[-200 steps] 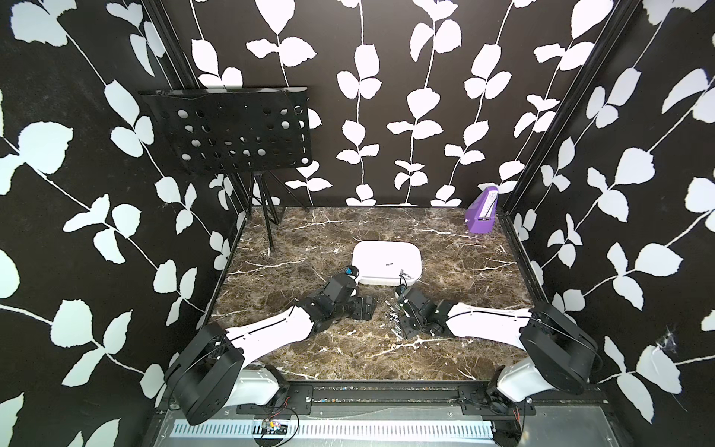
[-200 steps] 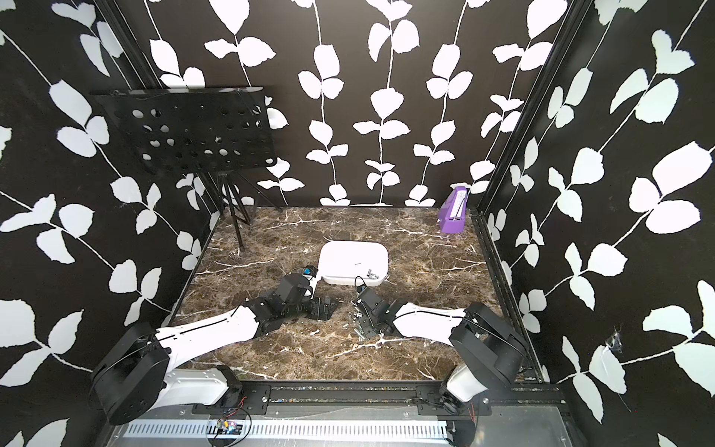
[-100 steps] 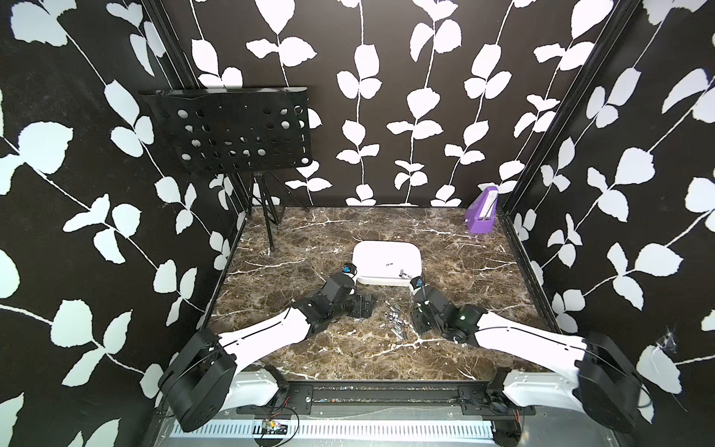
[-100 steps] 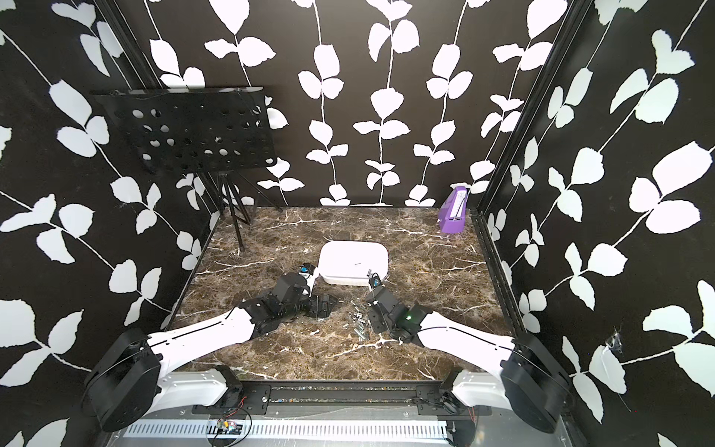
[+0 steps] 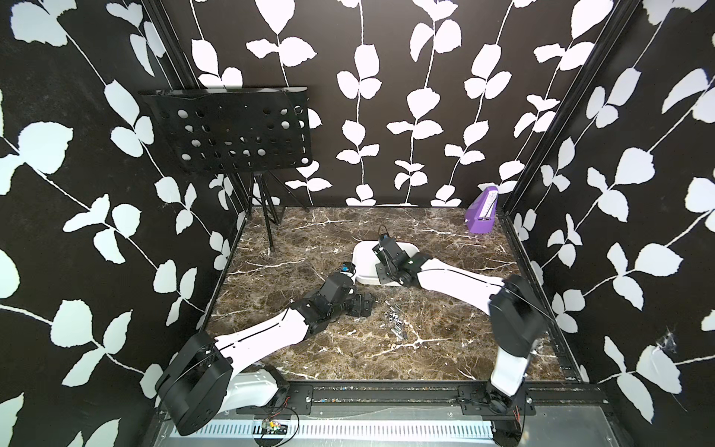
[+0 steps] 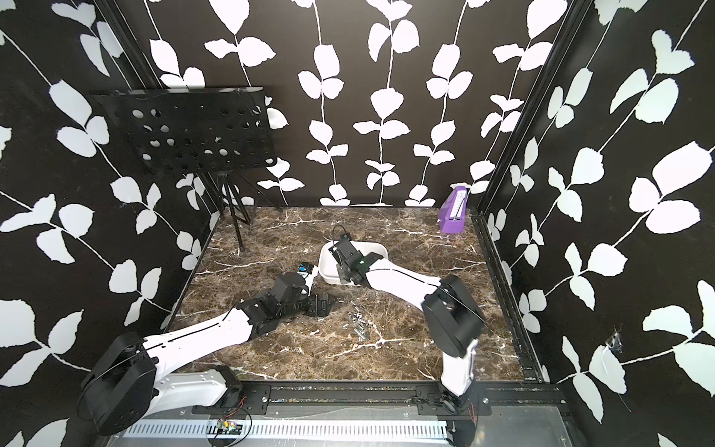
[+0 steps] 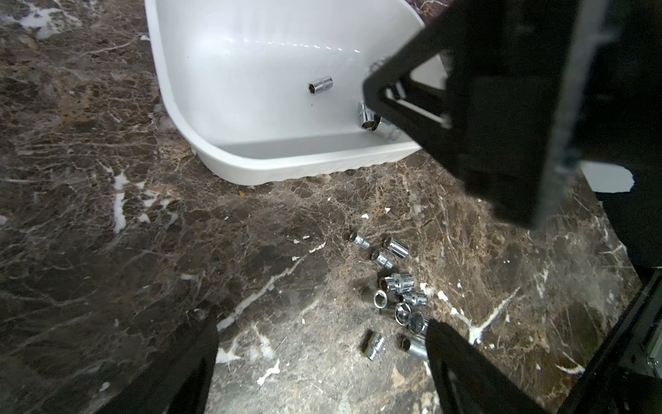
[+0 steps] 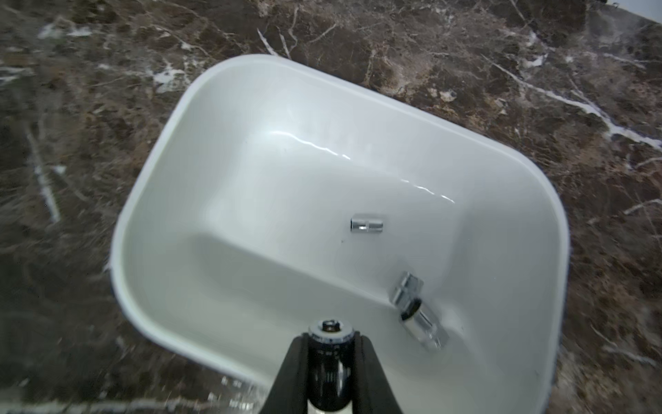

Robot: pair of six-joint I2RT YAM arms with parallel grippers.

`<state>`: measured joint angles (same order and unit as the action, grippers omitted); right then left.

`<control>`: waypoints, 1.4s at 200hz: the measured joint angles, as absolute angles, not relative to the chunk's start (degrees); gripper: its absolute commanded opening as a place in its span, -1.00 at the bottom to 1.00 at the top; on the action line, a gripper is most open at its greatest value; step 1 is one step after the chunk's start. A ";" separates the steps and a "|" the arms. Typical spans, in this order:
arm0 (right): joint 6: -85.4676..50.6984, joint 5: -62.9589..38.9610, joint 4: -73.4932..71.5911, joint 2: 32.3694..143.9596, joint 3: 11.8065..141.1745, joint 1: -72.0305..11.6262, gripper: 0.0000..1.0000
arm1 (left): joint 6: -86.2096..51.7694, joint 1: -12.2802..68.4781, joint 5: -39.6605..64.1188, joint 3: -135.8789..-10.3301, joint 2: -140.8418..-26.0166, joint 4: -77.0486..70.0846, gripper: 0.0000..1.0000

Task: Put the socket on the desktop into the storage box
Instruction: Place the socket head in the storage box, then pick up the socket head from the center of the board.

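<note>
The right gripper [image 8: 330, 346] pinches a small chrome socket [image 8: 330, 329] with a ridged ring round its open end and a body that looks dark between the fingers. It is held over the near wall of the white storage box [image 8: 215, 161]. Three shiny sockets [image 8: 366, 223] lie inside the box. A loose pile of sockets [image 7: 397, 286] sits on the brown marble desk [image 5: 348, 360] beside the left gripper [image 7: 320, 322], whose jaws are spread wide.
</note>
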<state>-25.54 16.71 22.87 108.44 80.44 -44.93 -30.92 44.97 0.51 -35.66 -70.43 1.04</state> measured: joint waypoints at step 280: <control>-19.29 3.11 6.66 78.78 38.59 -44.25 -0.12 | -29.23 44.97 0.49 -37.12 -75.48 2.68 0.83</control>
